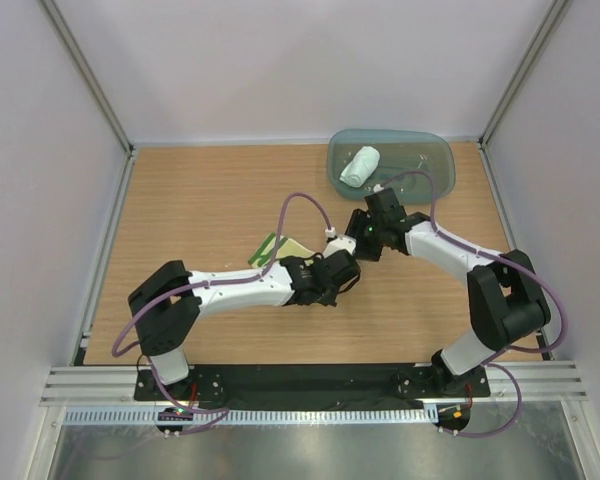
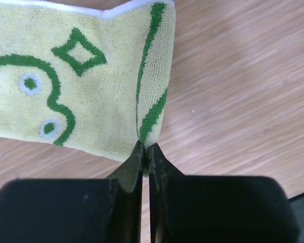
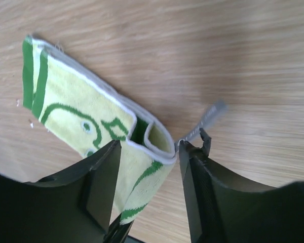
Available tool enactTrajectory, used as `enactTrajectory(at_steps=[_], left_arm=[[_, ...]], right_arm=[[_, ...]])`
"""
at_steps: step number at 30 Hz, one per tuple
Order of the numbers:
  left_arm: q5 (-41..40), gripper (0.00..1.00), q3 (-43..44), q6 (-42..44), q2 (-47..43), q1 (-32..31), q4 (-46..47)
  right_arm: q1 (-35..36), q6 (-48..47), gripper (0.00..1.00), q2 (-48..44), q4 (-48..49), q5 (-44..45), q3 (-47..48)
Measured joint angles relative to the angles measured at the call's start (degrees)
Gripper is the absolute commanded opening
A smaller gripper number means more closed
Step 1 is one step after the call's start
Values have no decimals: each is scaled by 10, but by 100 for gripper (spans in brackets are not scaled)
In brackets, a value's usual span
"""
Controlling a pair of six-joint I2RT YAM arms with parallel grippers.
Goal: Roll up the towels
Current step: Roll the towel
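Left jaws are pinched shut on an edge of the pale yellow terry towel with green line drawings (image 2: 91, 101). Right jaws stand part open, straddling its folded end. Its long axis runs leftward across the wooden table (image 2: 243, 76), away from the 2 wrists.

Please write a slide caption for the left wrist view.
Left gripper pinches a fold of the pale yellow, green-patterned cloth towel; wooden table behind.
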Motion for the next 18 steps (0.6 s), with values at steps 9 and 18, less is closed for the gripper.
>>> enactTrajectory(at_steps=[9,18], left_arm=[[97,0,-13,-37,-30,51,3],[234,0,-78,-108,-55,163,43]], right_arm=[[-3,-60,64,-35,-122,127,60],[-3,-88,63,-82,-140,112,81]])
